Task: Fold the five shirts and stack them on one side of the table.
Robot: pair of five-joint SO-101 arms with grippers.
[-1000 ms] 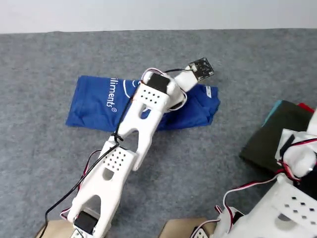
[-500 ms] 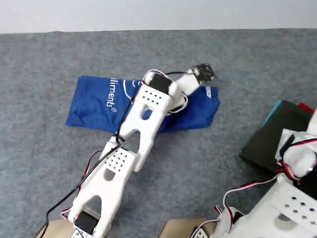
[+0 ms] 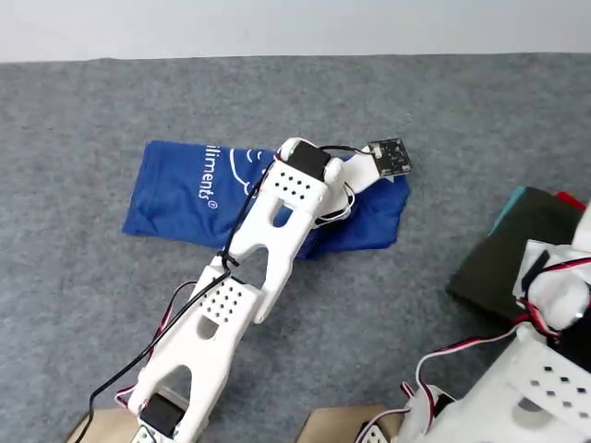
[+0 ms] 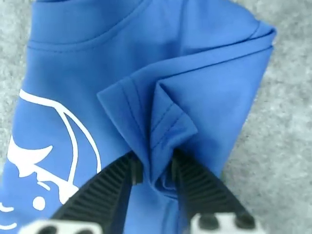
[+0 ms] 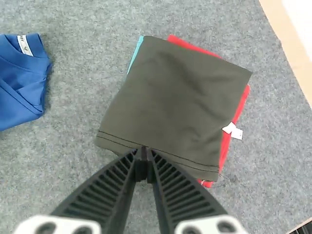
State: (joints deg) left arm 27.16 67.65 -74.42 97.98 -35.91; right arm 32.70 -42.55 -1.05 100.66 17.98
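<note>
We find a grey felt-like table covering [image 3: 83, 277] across the whole working area. Left of centre lies the blue cotton shirt with white print [image 3: 185, 194], folded into a long band but not yet compact. At its collar end the left gripper [image 4: 155, 163] pinches a raised pleat of blue cloth between its ribbed fingers. At the right edge a dark olive folded shirt [image 5: 180, 112] tops a stack, with a red shirt [image 5: 239, 122] and a teal shirt [image 5: 135, 53] showing beneath. The right gripper [image 5: 145, 156] hangs at the olive hem, fingers pressed together, nothing seen between them.

We judge the fourth shirt's cross-fold is in hand. The next move calls for carrying the pinched end over the printed end without dragging the band.
</note>
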